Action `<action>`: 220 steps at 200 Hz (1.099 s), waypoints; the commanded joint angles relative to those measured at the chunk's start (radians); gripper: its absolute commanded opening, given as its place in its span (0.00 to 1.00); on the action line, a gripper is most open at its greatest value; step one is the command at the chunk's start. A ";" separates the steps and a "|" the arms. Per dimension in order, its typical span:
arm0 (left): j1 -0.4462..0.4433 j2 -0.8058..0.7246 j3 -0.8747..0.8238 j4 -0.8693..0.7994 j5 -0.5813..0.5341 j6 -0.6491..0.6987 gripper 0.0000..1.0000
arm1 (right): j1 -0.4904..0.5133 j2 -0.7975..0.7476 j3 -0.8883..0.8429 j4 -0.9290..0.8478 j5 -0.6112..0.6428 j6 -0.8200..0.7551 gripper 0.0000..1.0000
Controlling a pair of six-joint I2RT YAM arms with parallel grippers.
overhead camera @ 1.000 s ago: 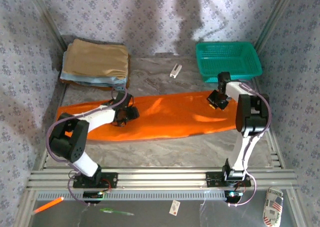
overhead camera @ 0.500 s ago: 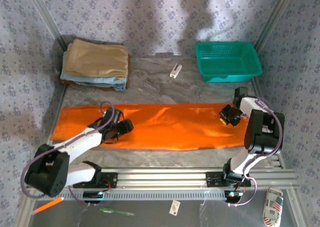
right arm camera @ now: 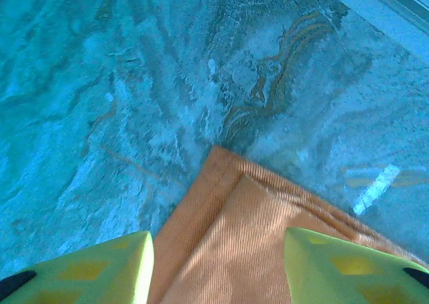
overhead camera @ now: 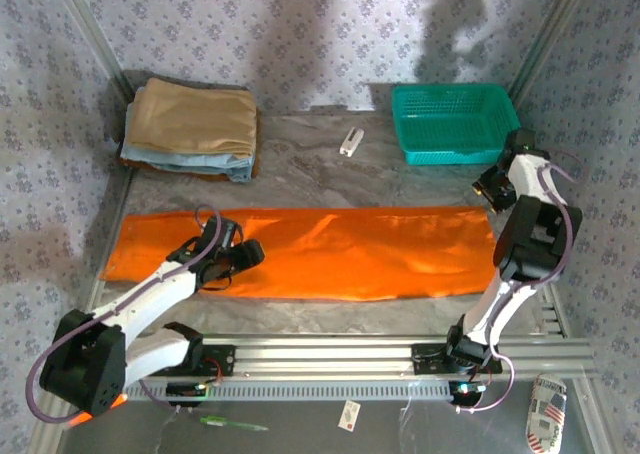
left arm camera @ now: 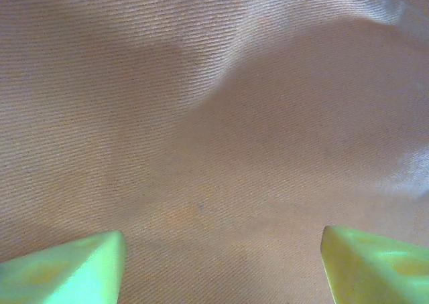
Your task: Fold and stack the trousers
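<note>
Spreading under everything is a grey marbled counter (overhead camera: 400,179), closed in by floral-patterned walls (overhead camera: 250,24), with aluminium rails (overhead camera: 330,359) along the bottom of the top view. A stars-and-stripes printed object (overhead camera: 546,416) lies at lower right, its lettering too small to read. The trousers (overhead camera: 330,249) lie flat across the middle. The left fingers (left arm camera: 67,267), spread apart, sit over the cloth's left part. The right fingers (right arm camera: 94,267), also apart, frame its upper right corner.
</note>
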State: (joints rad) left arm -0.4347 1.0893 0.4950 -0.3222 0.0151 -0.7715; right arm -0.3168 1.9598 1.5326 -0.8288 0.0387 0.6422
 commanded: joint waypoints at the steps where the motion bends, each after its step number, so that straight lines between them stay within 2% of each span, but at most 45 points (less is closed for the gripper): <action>1: 0.014 0.012 0.006 -0.003 0.024 0.028 0.76 | 0.011 0.072 0.092 -0.124 0.072 -0.006 0.56; 65: 0.034 -0.010 -0.011 -0.009 0.034 0.046 0.76 | 0.044 0.078 0.009 -0.104 0.088 -0.005 0.42; 88: 0.039 -0.027 -0.019 -0.011 0.036 0.047 0.76 | 0.044 0.042 -0.026 -0.088 0.092 -0.045 0.28; 112: 0.040 -0.036 -0.025 -0.006 0.037 0.049 0.76 | 0.042 0.035 -0.029 -0.086 0.081 -0.063 0.20; 142: 0.042 -0.036 -0.029 -0.005 0.042 0.047 0.76 | 0.043 0.036 -0.013 -0.089 0.071 -0.071 0.00; 173: 0.043 -0.037 -0.032 -0.002 0.042 0.051 0.76 | 0.055 0.015 0.009 -0.090 0.054 -0.064 0.00; 179: 0.044 -0.034 -0.033 0.000 0.041 0.051 0.76 | 0.062 0.021 0.023 -0.100 0.057 -0.062 0.10; 188: 0.044 -0.031 -0.032 0.002 0.042 0.050 0.76 | 0.071 0.037 0.040 -0.112 0.070 -0.059 0.32; 192: 0.044 -0.030 -0.030 0.002 0.043 0.050 0.76 | 0.075 0.047 0.049 -0.119 0.078 -0.058 0.37; 202: 0.045 -0.029 -0.029 0.002 0.043 0.051 0.76 | 0.080 0.072 0.070 -0.139 0.100 -0.052 0.41; 220: 0.047 -0.031 -0.030 -0.001 0.043 0.052 0.76 | 0.077 0.115 0.087 -0.152 0.114 -0.044 0.42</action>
State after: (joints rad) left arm -0.3981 1.0691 0.4675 -0.3183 0.0410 -0.7414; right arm -0.2466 2.0209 1.5753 -0.9218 0.1112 0.5861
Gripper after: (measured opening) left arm 0.757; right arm 0.412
